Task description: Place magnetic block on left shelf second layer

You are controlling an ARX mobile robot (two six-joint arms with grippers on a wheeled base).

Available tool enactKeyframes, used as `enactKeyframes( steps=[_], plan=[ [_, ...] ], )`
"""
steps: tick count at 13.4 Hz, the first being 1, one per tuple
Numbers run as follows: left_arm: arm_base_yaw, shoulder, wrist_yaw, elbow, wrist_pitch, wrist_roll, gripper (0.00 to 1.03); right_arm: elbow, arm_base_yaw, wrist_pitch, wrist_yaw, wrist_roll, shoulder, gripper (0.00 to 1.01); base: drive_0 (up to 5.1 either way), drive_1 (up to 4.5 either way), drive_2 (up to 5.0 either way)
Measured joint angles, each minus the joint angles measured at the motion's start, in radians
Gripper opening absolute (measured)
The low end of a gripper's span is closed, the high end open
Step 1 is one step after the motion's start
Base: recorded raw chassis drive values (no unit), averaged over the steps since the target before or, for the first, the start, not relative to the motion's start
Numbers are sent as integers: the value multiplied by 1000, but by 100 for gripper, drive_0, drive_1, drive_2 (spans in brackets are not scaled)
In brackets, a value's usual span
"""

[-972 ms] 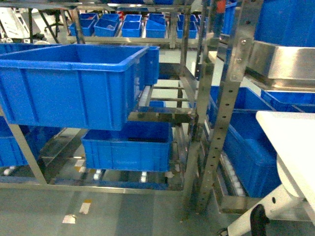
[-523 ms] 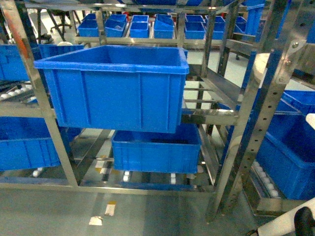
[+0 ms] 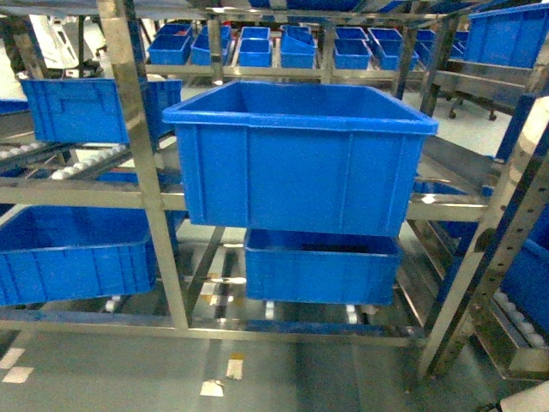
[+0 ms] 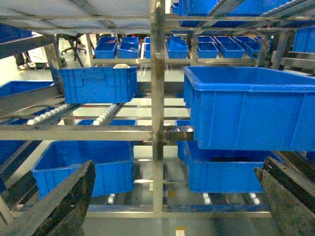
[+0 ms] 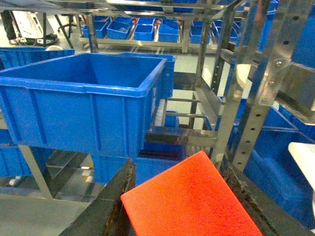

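Two end effectors are in my wrist views only. My right end effector (image 5: 192, 206) grips the magnetic block (image 5: 189, 201), whose red face sits between its two dark fingers (image 5: 110, 206). My left end effector (image 4: 172, 196) is spread wide and holds nothing. Ahead of the left end effector stands the left shelf second layer (image 4: 83, 132), with white roller rails and a steel post (image 4: 157, 98). Ahead and left of the right end effector rests a large blue bin (image 5: 81, 96).
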Motion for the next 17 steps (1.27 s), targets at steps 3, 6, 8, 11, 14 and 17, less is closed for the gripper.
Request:
enactKeyframes(
  steps=[3, 6, 8, 11, 14, 17],
  plan=[
    [-1, 0, -6, 0, -3, 0, 98, 0, 2, -2, -8, 0, 2, 45, -167, 81, 81],
    [-1, 0, -1, 0, 1, 0, 98, 0, 0, -3, -3, 0, -2, 45, -12, 417, -441],
    [-1, 0, 0, 0, 1, 0, 98, 0, 0, -4, -3, 0, -2, 45, -6, 424, -436],
    [-1, 0, 1, 0, 0, 0, 98, 0, 0, -3, -3, 0, -2, 45, -2, 430, -435],
    [-1, 0, 0, 0, 0, 0, 98, 0, 0, -3, -3, 0, -2, 45, 7, 440, -427],
    [-1, 0, 0, 0, 0, 0, 98, 0, 0, -3, -3, 0, -1, 45, 1, 435, -432]
  ],
)
